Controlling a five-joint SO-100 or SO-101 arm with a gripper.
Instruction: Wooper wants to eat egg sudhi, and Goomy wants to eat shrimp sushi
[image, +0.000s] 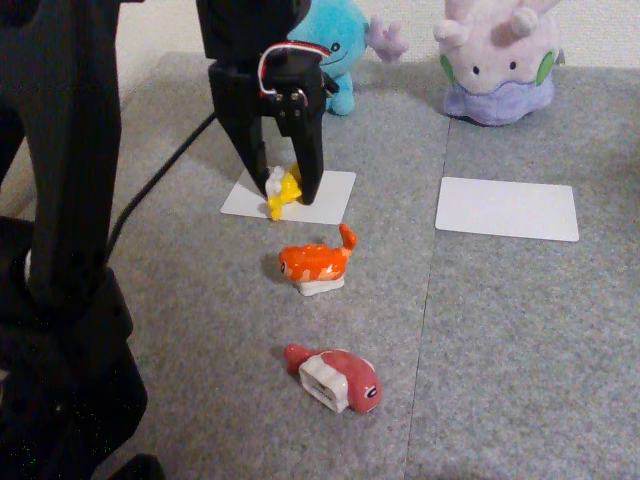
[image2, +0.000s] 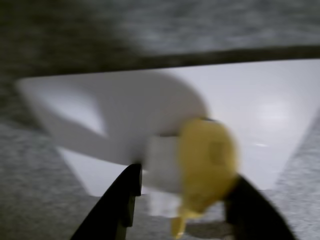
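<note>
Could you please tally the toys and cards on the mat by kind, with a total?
Plush toys: 2, Wooper and Goomy
Toy sushi: 3, egg sudhi, shrimp sushi, dark red-pink sushi
White cards: 2, one under the egg sudhi, one bare
Total: 7

Yellow egg sudhi (image: 283, 190) on white card (image: 325, 198)

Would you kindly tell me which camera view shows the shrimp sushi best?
The fixed view: the shrimp sushi sits whole and sharp on the grey mat, in front of the left white card. The wrist view is blurred and shows the egg sudhi instead.
</note>
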